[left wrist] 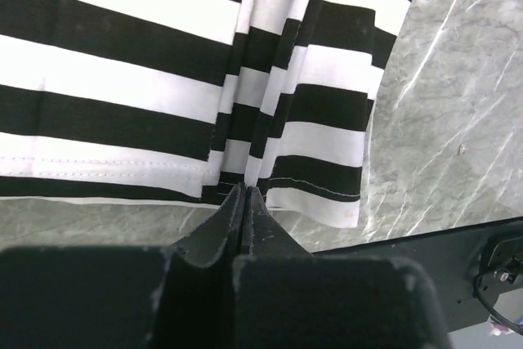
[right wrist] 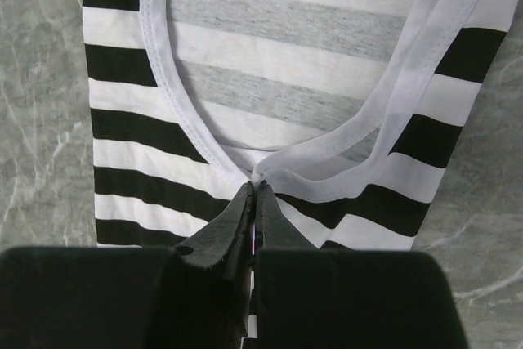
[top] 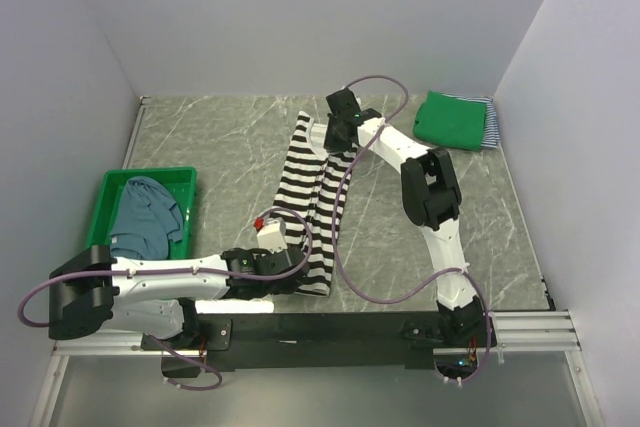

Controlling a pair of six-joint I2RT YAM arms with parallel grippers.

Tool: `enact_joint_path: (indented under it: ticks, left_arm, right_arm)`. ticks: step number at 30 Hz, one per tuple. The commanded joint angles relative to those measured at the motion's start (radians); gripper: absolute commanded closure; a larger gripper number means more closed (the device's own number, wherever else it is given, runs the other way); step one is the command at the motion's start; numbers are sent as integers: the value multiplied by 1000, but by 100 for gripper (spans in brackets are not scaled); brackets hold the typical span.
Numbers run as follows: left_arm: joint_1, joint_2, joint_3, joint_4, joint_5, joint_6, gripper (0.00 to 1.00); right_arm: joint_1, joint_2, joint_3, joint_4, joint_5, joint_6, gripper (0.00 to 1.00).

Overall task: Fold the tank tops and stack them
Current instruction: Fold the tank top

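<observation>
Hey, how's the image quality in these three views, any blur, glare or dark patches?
Top external: even soft light, sharp, no glare. Left wrist: striped tank top crisp, left gripper near the lens dark and soft. Right wrist: same, right gripper blurred, its neckline stitching sharp.

One top (top: 310, 202) lies along the middle of the surface (top: 220, 137), running from close to the near edge towards the far edge, its far end leaning a little right. The left pincer (left wrist: 245, 195) is clamped on its near end, the right pincer (right wrist: 255, 190) on its far end. A bin (top: 150, 175) sits by the left edge, nearer the near-left corner, with a second top (top: 145, 217) inside it. In the far-right corner a third top (top: 452, 119) lies on a fourth top (top: 491, 127), which sticks out at the right.
</observation>
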Motion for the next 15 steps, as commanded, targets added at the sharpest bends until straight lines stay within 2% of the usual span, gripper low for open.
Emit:
enact_joint_path:
  ticks: [1,5,9,10,12,13,15]
  left_arm:
    - [4,-5,-4,-25,19,-22,99]
    - [4,-19,-11,-28,18,-25,99]
    - [9,-14,-5,-40,16,-21,99]
    - [7,-16,-1,-49,13,-21,97]
    - [9,-25,1,-54,7,-22,91]
    - [7,-29,2,-66,4,-24,85]
    - [7,-46,10,-82,-5,-31,79]
  right_arm:
    - [0,-7,28,33,36,-22,100]
    - [0,-24,6,64,20,-31,100]
    - [5,-29,3,75,-4,-45,81]
    - [3,-38,-9,87,-9,-45,73]
    - [5,-65,-38,119,-30,-50,67]
    - [7,-79,-43,125,-35,-51,63]
    - [5,-90,-44,127,-41,-54,61]
